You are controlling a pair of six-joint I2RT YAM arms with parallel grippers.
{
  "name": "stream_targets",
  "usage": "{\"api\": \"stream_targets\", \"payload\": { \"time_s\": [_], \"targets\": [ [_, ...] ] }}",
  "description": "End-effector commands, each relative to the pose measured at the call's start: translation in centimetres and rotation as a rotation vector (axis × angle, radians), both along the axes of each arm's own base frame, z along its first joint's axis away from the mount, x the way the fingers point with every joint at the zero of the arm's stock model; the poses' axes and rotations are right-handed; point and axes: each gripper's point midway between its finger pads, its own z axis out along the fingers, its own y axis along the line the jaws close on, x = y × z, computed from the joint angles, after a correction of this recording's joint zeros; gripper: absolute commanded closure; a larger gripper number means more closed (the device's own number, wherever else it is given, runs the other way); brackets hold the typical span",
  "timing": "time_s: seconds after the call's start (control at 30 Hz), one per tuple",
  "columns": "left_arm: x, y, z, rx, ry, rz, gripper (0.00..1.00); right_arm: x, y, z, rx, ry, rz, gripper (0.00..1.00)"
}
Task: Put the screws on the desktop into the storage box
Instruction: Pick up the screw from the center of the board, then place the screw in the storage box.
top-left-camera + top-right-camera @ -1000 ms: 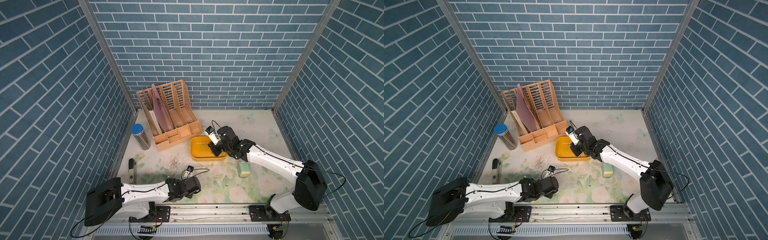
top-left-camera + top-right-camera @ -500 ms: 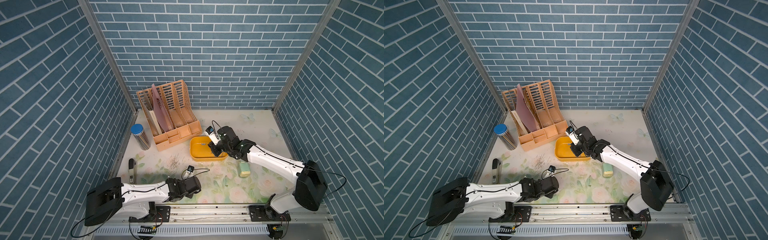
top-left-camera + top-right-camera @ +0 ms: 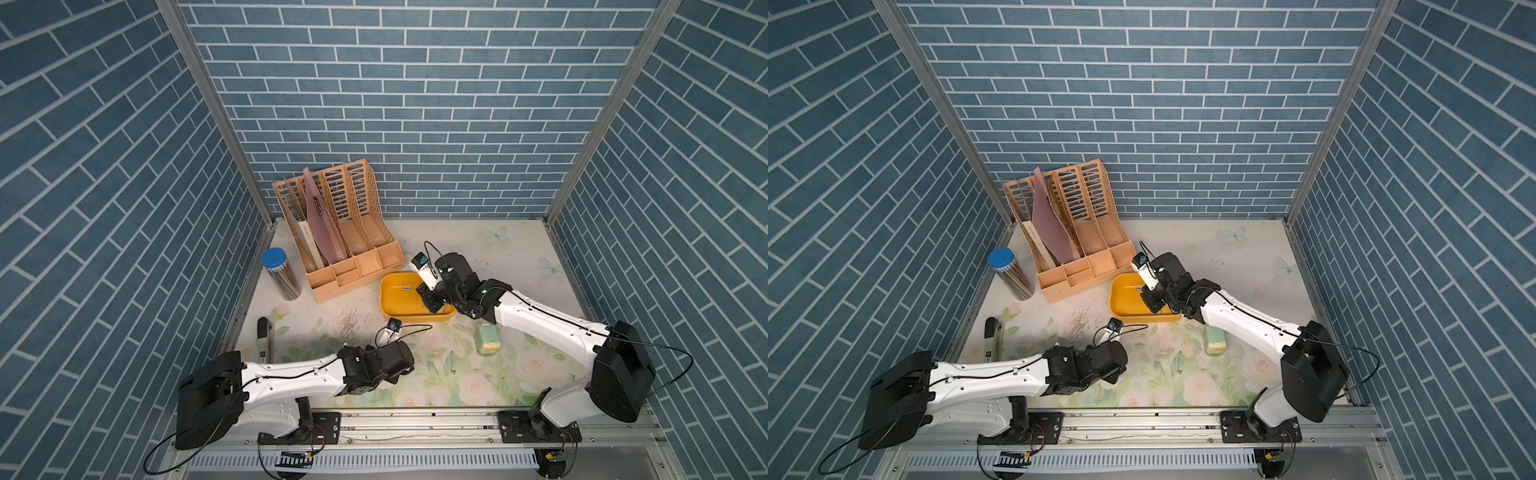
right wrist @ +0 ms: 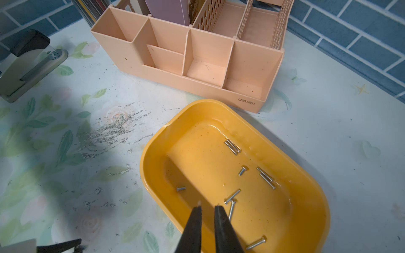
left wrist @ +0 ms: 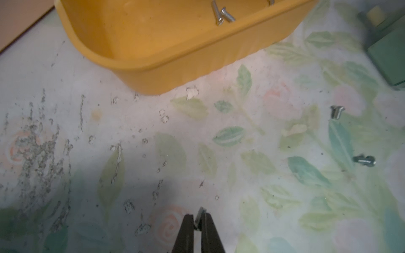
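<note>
**A:** Entry, top views: light?
**B:** Bright, even, from above; sharp. Brick walls (image 3: 104,187) splay toward the frame edges. Soft shadow on the worktop (image 3: 478,245), nearer the camera than the storage box (image 3: 411,319).
**A:** Left wrist?
**B:** Hazy, soft; storage box (image 5: 175,54) smeared, corners dim; screw (image 5: 199,215) between the jaws a pale blur.
**A:** Right wrist?
**B:** Crisper; sheen on the storage box (image 4: 306,192) floor, broad shadow beside it, jaws unfocused.

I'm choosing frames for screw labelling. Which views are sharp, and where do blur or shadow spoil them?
Right wrist view: sharp, screws in the storage box crisp, a shadow darkening the desktop beside it. Left wrist view: soft, loose screws blurred, shadow by the left gripper. In both top views: evenly lit, screws barely resolvable.
</note>
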Motion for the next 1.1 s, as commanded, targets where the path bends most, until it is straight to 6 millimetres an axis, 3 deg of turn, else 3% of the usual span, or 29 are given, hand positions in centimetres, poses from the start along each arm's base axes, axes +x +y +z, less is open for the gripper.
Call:
{"api": "stream_targets", "payload": {
  "time_s": [0.0,0.17,0.27,0.43,0.63,0.87,1.07],
  "targets": [
    [2.6,-0.3,2.3,0.02,-0.07,-0.015,1.0,0.4,-1.0,1.0,0.016,-0.036,-0.055,0.84],
    [6.9,-1.6,6.4,-0.049,-0.118,-0.028,1.0,1.5,-2.4,1.2,0.015,-0.053,-0.119,0.84],
    [10.0,-2.4,7.2,-0.081,-0.102,-0.037,1.0,1.6,-2.5,0.8,0.008,-0.047,-0.123,0.84],
    [13.6,-4.2,5.8,-0.078,-0.033,-0.072,1.0,2.0,-3.2,0.6,-0.017,-0.059,-0.152,0.84],
    [16.6,-4.1,2.3,-0.046,0.048,-0.072,1.0,1.6,-4.4,0.8,-0.028,-0.067,-0.173,0.83],
    [17.4,-4.0,0.9,0.015,0.053,-0.079,0.82,-0.6,-6.1,-0.3,-0.02,-0.017,-0.184,0.81],
    [17.9,-4.1,1.1,-0.009,0.016,-0.074,0.44,-4.8,-7.6,-1.6,0.086,0.08,-0.167,0.79]
  ]
}}
